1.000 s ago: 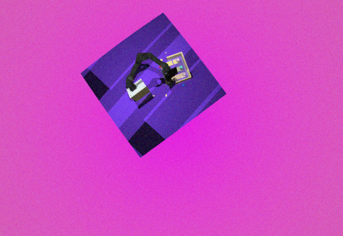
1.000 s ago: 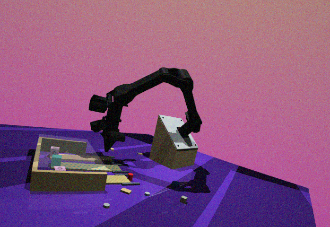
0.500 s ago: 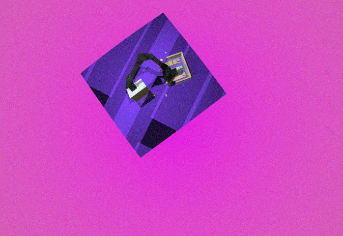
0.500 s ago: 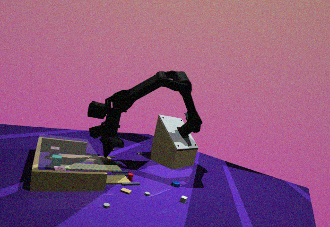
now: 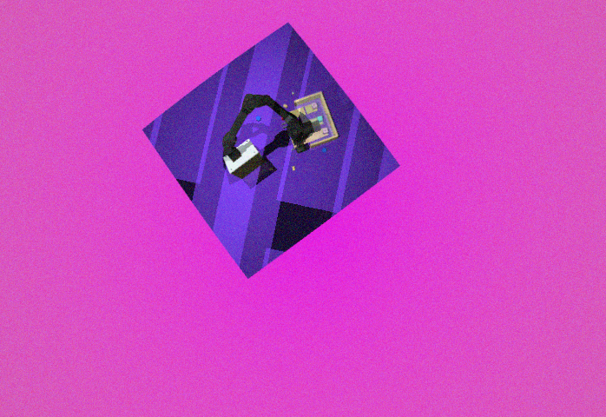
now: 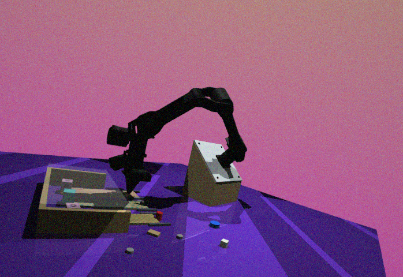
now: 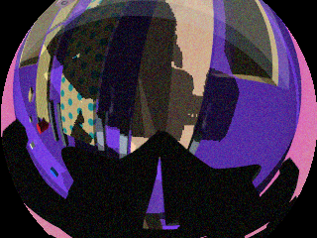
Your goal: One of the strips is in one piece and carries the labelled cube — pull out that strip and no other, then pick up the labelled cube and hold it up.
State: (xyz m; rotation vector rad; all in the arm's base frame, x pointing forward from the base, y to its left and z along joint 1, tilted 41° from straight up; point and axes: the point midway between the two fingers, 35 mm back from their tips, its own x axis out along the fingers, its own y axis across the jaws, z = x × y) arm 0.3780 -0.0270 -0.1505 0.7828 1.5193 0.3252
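An open tan tray holds strips running toward its open side. A dotted strip lies in the middle, with a plain tan strip nearer the back and a plain yellowish strip nearer the front wall. A teal cube sits at the dotted strip's far end. A pale cube with a dark mark sits on the yellowish strip. A small pinkish piece lies at the back. My gripper is shut, empty and points straight down at the tan strip's outer end.
The arm's wedge-shaped base stands to the right of the tray. Small loose pieces lie in front of the tray: a red cylinder, a blue disc, a white cube, a tan block and grey discs.
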